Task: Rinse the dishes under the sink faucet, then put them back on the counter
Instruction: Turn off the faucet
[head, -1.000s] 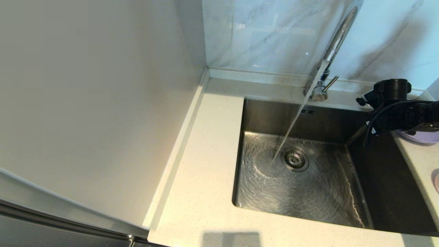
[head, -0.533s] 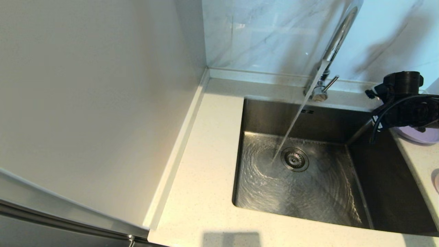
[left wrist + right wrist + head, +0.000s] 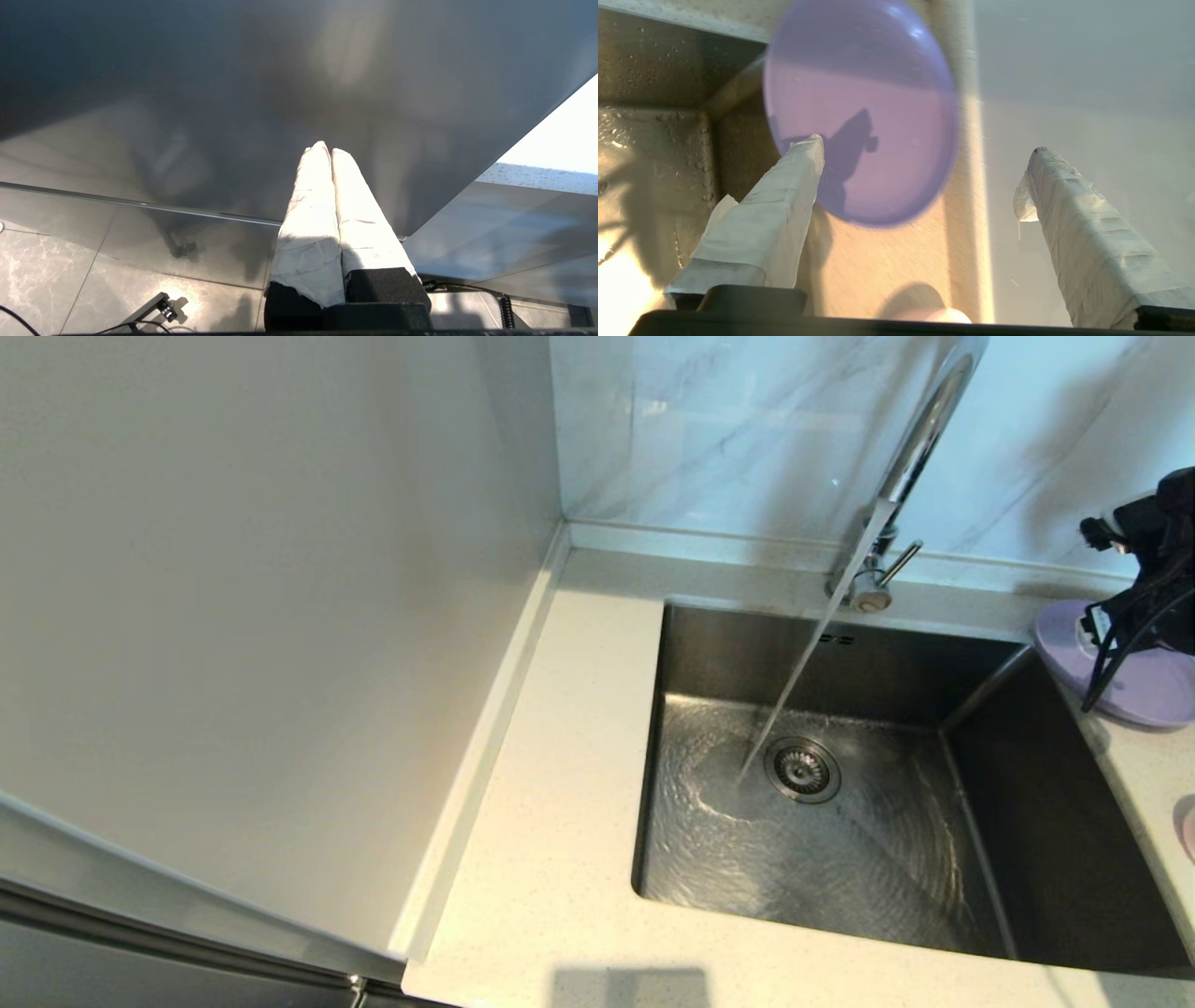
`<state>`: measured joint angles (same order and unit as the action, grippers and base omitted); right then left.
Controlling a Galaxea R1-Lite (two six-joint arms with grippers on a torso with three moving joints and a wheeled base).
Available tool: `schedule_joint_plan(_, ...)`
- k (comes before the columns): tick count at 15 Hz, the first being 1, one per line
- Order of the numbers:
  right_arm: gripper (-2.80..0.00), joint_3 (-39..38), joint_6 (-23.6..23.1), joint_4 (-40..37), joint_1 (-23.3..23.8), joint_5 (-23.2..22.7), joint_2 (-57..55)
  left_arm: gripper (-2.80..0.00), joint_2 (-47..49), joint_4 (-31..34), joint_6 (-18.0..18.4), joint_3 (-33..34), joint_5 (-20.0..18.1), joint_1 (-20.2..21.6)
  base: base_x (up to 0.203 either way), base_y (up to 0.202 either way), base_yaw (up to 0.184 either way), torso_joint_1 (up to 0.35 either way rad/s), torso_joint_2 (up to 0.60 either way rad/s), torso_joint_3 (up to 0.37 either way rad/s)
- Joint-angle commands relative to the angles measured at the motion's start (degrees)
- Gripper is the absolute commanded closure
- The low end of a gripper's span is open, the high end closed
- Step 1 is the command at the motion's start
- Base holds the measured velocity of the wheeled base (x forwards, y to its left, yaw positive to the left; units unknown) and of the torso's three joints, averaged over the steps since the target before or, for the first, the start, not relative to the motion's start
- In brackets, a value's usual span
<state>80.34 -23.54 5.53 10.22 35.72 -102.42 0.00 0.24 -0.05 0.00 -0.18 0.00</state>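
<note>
Round glossy lavender plate (image 3: 859,112) on counter (image 3: 560,859), right hand (image 3: 924,149) spread wide above

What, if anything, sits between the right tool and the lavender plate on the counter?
Nothing visible does. The right tool hangs open above the lavender plate, which lies on the counter at the sink's far right corner. Only the arm's own black gripper and cable cross the plate in the head view.

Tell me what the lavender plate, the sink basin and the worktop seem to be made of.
The round lavender plate looks like smooth plastic: even colour and soft glossy highlights near its rim. The square grey sink basin looks like brushed stainless steel, with a dull metallic sheen under the running water. The off-white worktop appears stone-like, perhaps a composite, since fine specks cover it.
</note>
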Motion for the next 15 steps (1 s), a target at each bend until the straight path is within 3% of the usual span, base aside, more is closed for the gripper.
schedule_joint_plan(1, 0.0, -3.94, -0.21, 0.07, -0.08, 0.02, 7.52, 0.0, 0.0, 0.02, -0.04, 0.0, 0.01, 0.0, 0.0, 0.0, 0.0, 0.0, 0.0, 0.0)
schedule_joint_plan(7, 0.0, -10.76, -0.31, -0.38, -0.11, -0.59, 16.24, 0.0, 0.0, 0.02, -0.04, 0.0, 0.01, 0.0, 0.0, 0.0, 0.0, 0.0, 0.0, 0.0)
schedule_joint_plan(9, 0.0, -13.24, 0.05, -4.4, -0.11, -4.5, 18.99, 0.0, 0.0, 0.02, -0.04, 0.0, 0.01, 0.0, 0.0, 0.0, 0.0, 0.0, 0.0, 0.0)
schedule_joint_plan(12, 0.0, -13.02, 9.57, -14.52, -0.17, -11.9, 19.74, 0.0, 0.0, 0.02, -0.04, 0.0, 0.01, 0.0, 0.0, 0.0, 0.0, 0.0, 0.0, 0.0)
schedule_joint_plan(15, 0.0, -8.69, 20.17, -24.32, -0.11, -23.26, 18.59, 0.0, 0.0, 0.02, -0.04, 0.0, 0.01, 0.0, 0.0, 0.0, 0.0, 0.0, 0.0, 0.0)
